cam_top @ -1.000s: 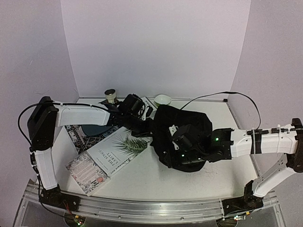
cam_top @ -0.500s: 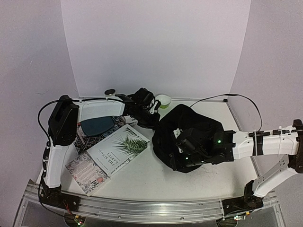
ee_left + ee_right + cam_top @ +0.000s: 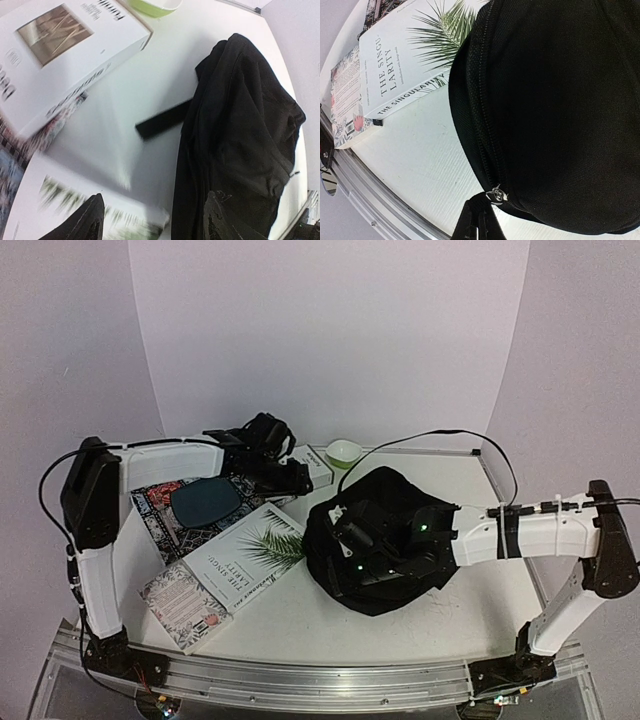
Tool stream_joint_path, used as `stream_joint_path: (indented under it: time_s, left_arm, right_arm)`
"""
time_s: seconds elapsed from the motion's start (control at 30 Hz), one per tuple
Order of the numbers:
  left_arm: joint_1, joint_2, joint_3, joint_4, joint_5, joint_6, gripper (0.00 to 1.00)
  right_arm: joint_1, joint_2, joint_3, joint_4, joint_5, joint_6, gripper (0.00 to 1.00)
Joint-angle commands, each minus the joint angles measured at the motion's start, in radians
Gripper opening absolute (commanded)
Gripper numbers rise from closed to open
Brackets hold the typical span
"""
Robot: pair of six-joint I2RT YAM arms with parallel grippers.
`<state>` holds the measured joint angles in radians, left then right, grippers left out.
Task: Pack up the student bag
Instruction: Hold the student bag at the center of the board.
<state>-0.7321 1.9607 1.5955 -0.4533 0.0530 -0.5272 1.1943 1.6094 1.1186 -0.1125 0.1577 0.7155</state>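
Student bag (image 3: 385,492) is slumped a bit toward 3 o'clock from the table's (image 3: 300,625) middle, with the big book (image 3: 250,552) just beside it at its 9. The right arm stretches in flat from 3 o'clock. The right gripper (image 3: 476,221) is pinched closed right by the zip pull (image 3: 495,194), can't tell if it's actually got it. The left arm has its elbow high, left gripper (image 3: 155,225) spread and empty at the bag's 11.

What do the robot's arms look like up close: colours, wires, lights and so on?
Both are white tubes with chunky black joints. The left arm and right arm each carry a thin black cable. The right arm also has a black band and small green lights by its wrist. The left gripper and right gripper have black fingers.
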Motion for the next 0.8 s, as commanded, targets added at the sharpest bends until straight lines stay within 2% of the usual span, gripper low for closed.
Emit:
stream_joint_path:
  time_s: [0.0,0.2,0.47,0.53,0.63,0.77]
  left_arm:
    - [-0.012,-0.184,-0.143,0.022,-0.016,-0.114,0.71]
    - [-0.061,-0.288,-0.325,0.115,0.118,-0.232,0.73]
    - [-0.181,-0.237,-0.368,0.172,0.104,-0.311,0.72]
    - [-0.184,-0.225,-0.375,0.184,0.109,-0.315,0.67]
    - [-0.184,-0.210,-0.369,0.192,0.111,-0.303,0.44]
    - [-0.184,-0.190,-0.353,0.194,0.100,-0.283,0.21]
  right_arm:
    - [-0.002,0.029,0.070,0.036,0.007,-0.027,0.00]
    - [-0.005,0.067,0.097,0.065,-0.012,-0.034,0.00]
    - [-0.008,0.092,0.118,0.084,-0.030,-0.044,0.00]
    - [-0.010,0.093,0.120,0.085,-0.032,-0.046,0.00]
    - [-0.012,0.081,0.104,0.086,-0.032,-0.043,0.00]
    - [-0.017,0.036,0.045,0.085,-0.021,-0.024,0.00]
